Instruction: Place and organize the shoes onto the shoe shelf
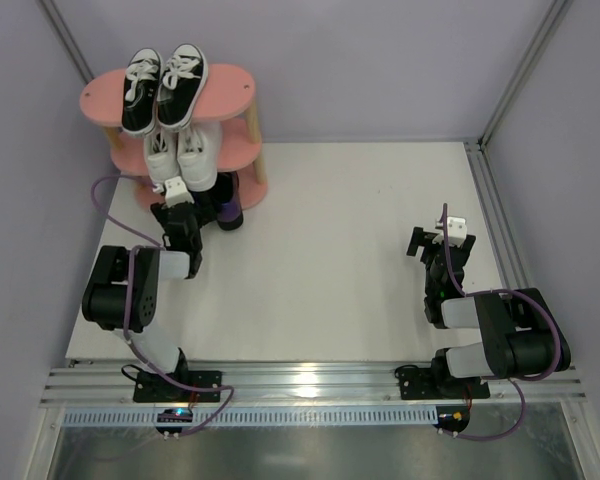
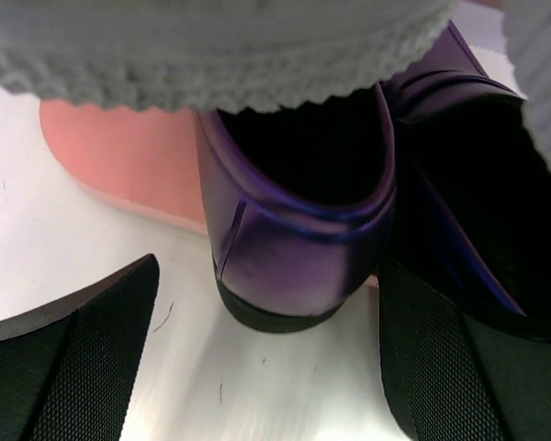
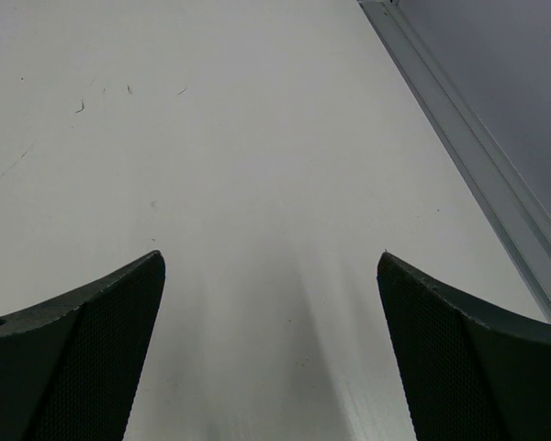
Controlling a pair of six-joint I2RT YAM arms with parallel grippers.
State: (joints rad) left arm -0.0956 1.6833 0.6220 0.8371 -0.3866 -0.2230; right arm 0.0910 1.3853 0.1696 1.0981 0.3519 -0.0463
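Two spread claws: the left claw (image 2: 268,271) faced the glossy dark-purple shoe (image 2: 294,248) on the pink oval-boarded shoe shelf's (image 2: 119,165) bottom tier. A final inward nudge seemed due. The right claw (image 3: 271,262) hung empty.

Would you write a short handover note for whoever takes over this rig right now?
Left gripper: open, low at the shelf front, facing the heels of the purple shoes, gripping nothing.
Right gripper: open, empty, over the table.
Shoe shelf: black canvas sneakers on top, white sneakers on the middle tier, purple shoes on the bottom board, heels sticking out past its edge.
Done: all three pairs shelved.
Left: probably push the purple shoes further in, then back the left arm away.
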